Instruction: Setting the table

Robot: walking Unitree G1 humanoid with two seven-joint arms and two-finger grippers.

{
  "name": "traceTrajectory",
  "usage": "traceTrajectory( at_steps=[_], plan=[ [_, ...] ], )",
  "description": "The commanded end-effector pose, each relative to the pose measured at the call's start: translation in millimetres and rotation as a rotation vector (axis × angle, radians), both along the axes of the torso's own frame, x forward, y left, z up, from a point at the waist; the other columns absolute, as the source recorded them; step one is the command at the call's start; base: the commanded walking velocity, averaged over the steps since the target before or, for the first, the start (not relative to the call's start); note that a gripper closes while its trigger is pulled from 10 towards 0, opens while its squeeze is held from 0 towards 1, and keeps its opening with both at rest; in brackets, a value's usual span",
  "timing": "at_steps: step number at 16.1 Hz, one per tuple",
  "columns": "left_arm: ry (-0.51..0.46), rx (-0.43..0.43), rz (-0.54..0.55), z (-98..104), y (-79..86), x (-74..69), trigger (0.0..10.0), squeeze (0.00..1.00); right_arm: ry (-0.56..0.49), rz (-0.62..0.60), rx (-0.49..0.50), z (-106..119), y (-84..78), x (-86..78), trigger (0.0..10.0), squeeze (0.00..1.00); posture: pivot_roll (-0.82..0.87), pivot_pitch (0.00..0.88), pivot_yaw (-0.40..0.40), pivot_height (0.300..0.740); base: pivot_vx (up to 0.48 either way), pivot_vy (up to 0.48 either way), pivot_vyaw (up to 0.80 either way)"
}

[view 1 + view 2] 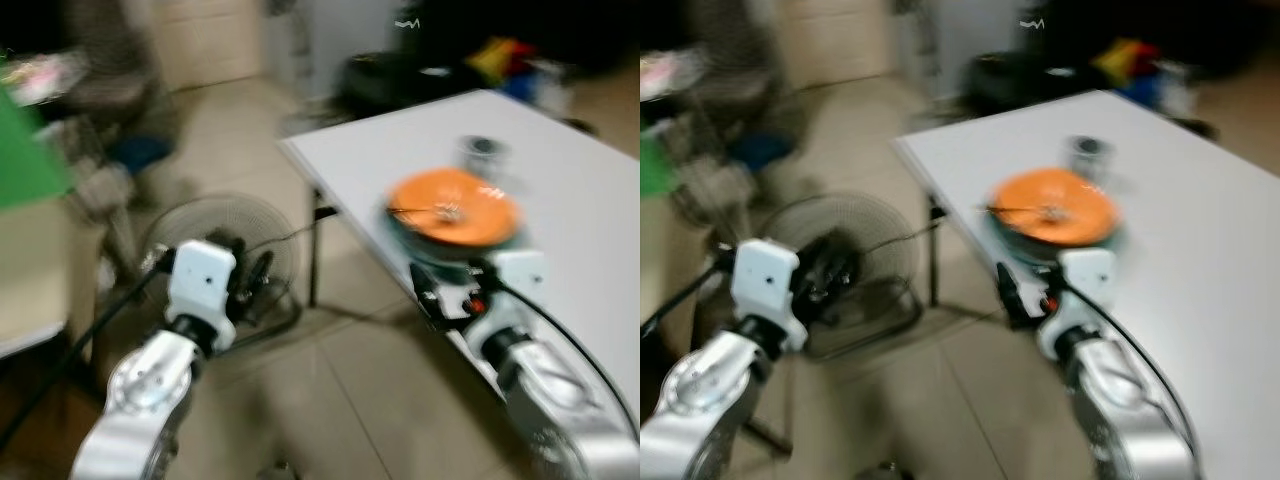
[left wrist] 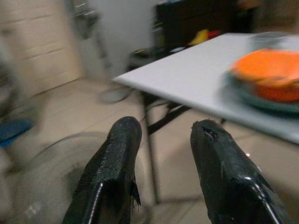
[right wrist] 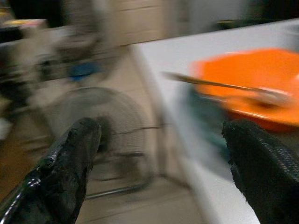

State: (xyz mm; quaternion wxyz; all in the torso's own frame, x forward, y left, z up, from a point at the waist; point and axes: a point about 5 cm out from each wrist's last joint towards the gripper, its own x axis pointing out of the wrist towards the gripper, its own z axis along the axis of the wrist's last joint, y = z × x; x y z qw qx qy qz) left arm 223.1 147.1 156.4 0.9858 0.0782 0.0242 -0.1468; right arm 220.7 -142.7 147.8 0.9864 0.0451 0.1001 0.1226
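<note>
Two claws: both in view, both empty, all views blurred.
Right claw (image 3: 161, 172): fingers spread wide, nothing between them; it hovers at the near edge of the counter, pointing toward the dish stack.
Left claw (image 2: 163, 172): fingers parted with a clear gap, holding nothing; it hangs over the floor, left of the counter, with the floor fan below it.
Right arm (image 1: 540, 370): silver, reaching up along the counter's near edge.
Left arm (image 1: 160, 370): silver, raised above the tiled floor, well apart from the counter.
Orange plate (image 1: 455, 208): topmost of the stack, near the counter's front edge, just beyond the right claw.
Utensil (image 3: 219, 85): thin and metallic, lying across the orange plate, its handle sticking out past the rim; exact kind cannot be told.
Teal dish (image 1: 420, 245): under the orange plate, its rim showing around it.
Cup (image 1: 482, 150): small, greyish, just behind the stack on the counter.
Counter (image 1: 400, 150): white top, dark legs.
Floor fan (image 1: 225, 250): round wire cage, standing on the floor beside the counter's corner.
</note>
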Motion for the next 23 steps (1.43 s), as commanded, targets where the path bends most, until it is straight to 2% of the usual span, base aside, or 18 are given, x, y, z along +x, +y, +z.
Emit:
traceTrajectory(
  at_steps=[1, 23],
  plan=[
    [-0.007, -0.003, -0.010, 2.2, -2.6, 1.8, 10.0, 0.00, -0.020, -0.020, -0.008, 2.7, -4.1, 0.9, 10.0, 1.00, 0.12, 0.000, 0.017, 0.740, 0.000, 0.307, 0.00],
    [0.004, 0.009, -0.020, 1.2, 1.1, 1.0, 10.0, 0.00, 0.001, -0.029, 0.026, 0.0, -2.9, 3.2, 10.0, 1.00, 0.13, 0.000, 0.012, 0.740, 0.000, 0.299, 0.00]
  ],
)
